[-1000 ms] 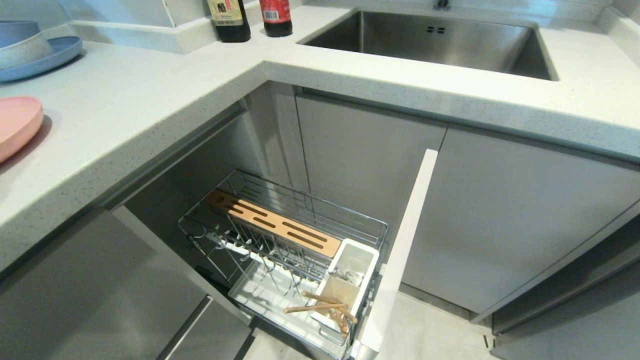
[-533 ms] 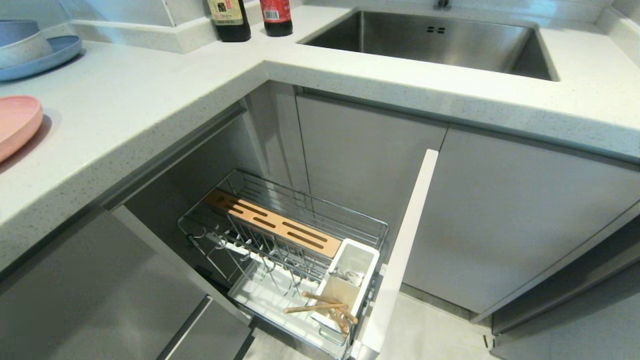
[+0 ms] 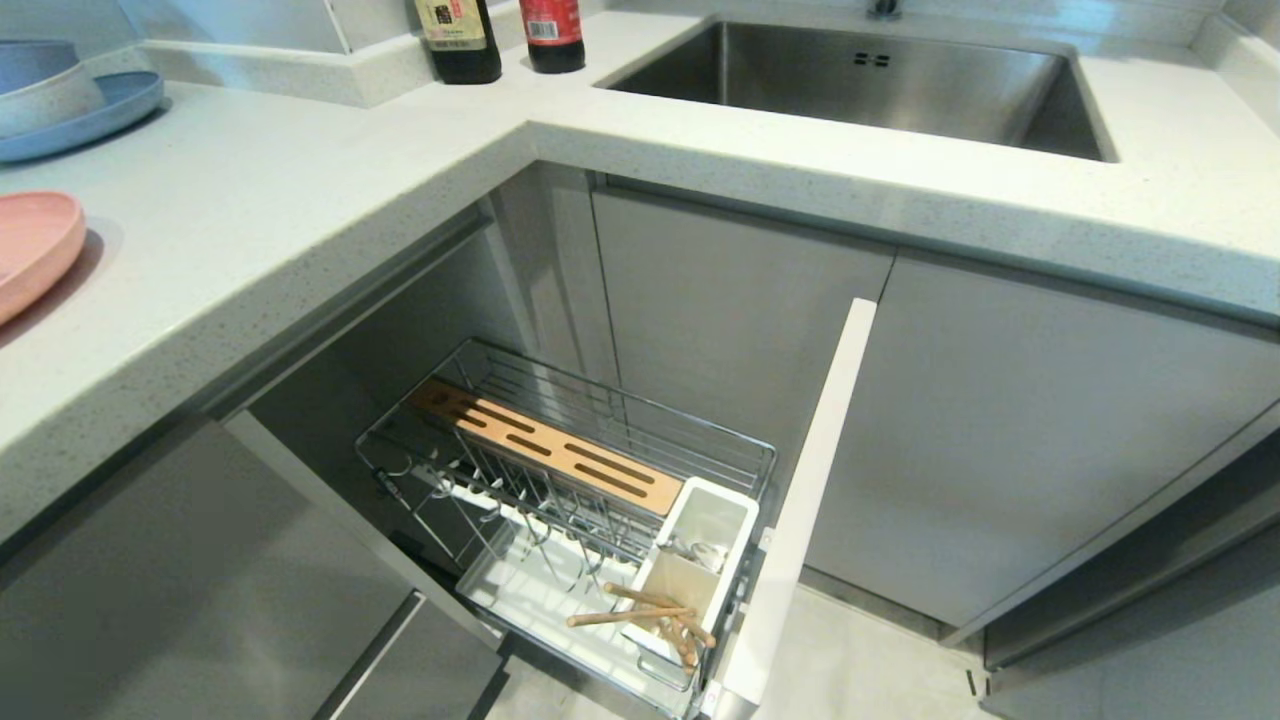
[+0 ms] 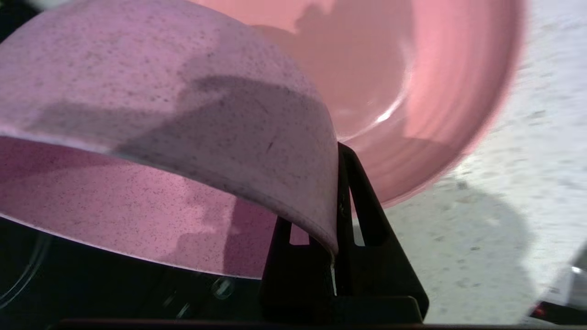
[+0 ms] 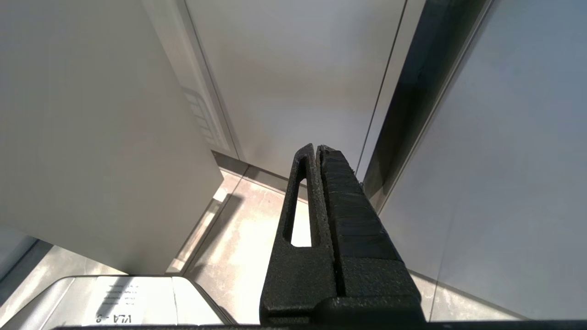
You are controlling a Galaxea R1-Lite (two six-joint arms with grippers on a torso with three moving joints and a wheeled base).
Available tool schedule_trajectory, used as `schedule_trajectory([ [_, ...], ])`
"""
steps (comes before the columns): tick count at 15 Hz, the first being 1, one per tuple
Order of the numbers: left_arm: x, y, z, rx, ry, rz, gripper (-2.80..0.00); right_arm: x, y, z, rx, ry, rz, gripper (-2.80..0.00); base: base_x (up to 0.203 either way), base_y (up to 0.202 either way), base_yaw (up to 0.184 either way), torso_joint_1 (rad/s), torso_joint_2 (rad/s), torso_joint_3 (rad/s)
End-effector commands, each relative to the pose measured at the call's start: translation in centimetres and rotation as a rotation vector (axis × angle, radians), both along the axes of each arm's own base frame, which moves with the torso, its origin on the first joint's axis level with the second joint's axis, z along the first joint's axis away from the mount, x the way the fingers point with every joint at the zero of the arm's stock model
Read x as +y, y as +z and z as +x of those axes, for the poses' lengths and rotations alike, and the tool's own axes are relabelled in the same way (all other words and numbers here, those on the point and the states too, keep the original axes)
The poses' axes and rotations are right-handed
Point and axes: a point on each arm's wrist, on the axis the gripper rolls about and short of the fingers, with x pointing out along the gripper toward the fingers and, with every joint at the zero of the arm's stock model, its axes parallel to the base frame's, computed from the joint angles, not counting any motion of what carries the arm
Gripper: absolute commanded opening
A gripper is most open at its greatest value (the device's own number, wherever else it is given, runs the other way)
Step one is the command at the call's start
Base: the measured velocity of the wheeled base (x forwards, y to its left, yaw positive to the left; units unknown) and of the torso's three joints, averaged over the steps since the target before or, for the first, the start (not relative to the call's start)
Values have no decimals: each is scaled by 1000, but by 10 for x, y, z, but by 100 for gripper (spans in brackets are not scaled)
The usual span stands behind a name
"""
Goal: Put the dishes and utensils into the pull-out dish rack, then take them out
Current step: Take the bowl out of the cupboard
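you have the left gripper (image 4: 337,201) clamped on the rim of the small pink bowl (image 4: 183,137), with the wall of the bowl pinched between the 2 black fingers (image 4: 367,215). in the left wrist view the bowl hangs tilted above the large pink plate (image 4: 412,91), which lies on the speckled countertop (image 4: 504,206); you cannot tell from here whether bowl and plate touch.

across the last second the head view barely changes: the pull-out dish rack (image 3: 520,400) stays drawn out under the counter, and the edge of the plate (image 3: 35,240) at the far left stays in place too. your left arm is working just outside that view.

the chopsticks (image 3: 640,612) lean out of the white utensil cup (image 3: 735,520), and something shiny sits in the next compartment, probably the spoon, too small to be sure. the upright prongs and the drip tray carry no dishes. so the utensils look loaded and the dishes are what is left, or the bowl has come out during unloading; you cannot settle which from here.

your right gripper (image 5: 318,153) is parked low beside the cabinet fronts, its jaws pressed together on nothing.
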Motion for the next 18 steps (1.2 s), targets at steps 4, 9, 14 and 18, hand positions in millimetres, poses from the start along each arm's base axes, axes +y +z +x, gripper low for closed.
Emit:
schedule_trajectory([
  [4, -2, -2, 4, 3, -54, -29, -280, 0, 0, 0, 1, 0, 0, -280, 0, 0, 0, 0, 0, 0],
  [9, -1, -4, 5, 8, -58, -38, -280, 0, 0, 0, 1, 1, 0, -280, 0, 0, 0, 0, 0, 0],
  [14, -1, -3, 5, 0, -68, -40, 0, 0, 0, 0, 1, 0, 0, -280, 0, 0, 0, 0, 0, 0],
  [18, -5, 1, 1, -32, -74, -31, 0, 0, 0, 0, 2, 0, 0, -280, 0, 0, 0, 0, 0, 0],
])
